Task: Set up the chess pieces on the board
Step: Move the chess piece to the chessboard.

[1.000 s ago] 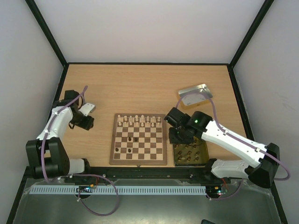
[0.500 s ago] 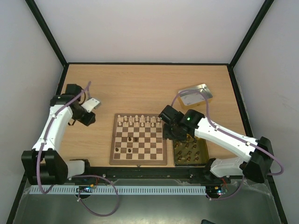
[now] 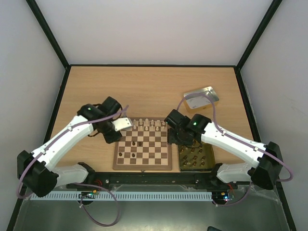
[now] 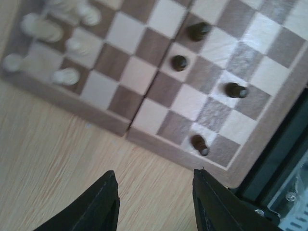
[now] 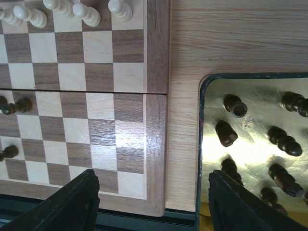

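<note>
- black right gripper (image 5: 153,180): jaws spread, empty, above the edge of the board (image 5: 156,120), just beside the gold tin (image 5: 200,144).
- left gripper (image 4: 155,182): jaws apart, empty, beside the board's left edge.
- step, likely: pick up dark pieces already on the board with the left gripper; next, lower over one and pinch.

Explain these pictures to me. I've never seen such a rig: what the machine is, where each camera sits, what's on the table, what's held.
Two white robot arms, each with a two-finger gripper. One picture looks down from above; two come from wrist cameras. On the table lie a chessboard with pale pieces along its far edge and a few dark pieces, a gold tin holding more dark ones, and a silver tin. The left gripper and right gripper are open, holding nothing.
</note>
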Action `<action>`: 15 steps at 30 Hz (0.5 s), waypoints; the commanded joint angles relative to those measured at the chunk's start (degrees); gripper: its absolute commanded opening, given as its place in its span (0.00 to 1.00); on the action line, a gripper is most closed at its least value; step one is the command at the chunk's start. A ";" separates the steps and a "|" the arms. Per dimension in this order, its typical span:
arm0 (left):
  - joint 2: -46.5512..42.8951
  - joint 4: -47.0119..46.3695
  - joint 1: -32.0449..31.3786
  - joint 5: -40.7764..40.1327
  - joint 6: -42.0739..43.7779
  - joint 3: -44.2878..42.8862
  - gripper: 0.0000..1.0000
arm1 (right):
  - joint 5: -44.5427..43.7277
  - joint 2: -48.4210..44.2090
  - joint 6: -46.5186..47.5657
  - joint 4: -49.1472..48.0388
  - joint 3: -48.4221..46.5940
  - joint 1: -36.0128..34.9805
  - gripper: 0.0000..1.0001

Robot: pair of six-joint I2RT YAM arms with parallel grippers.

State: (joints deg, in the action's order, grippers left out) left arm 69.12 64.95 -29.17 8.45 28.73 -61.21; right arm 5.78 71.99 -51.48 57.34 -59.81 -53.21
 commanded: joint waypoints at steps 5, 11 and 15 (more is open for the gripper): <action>1.54 -4.90 -12.93 -2.85 -0.01 5.55 0.44 | -1.03 -1.57 -9.50 -3.30 1.05 0.30 0.62; 3.80 -10.40 -18.03 -3.50 -0.89 9.20 0.45 | -1.25 -3.65 -11.62 -4.12 2.95 0.38 0.62; 5.85 -12.24 -18.99 -2.92 -1.39 8.17 0.43 | -0.71 -3.98 -11.86 -3.16 3.54 0.65 0.62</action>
State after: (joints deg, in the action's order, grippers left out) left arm 73.41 55.94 -47.11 5.72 28.23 -52.23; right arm 6.04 69.23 -61.39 53.71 -57.17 -52.97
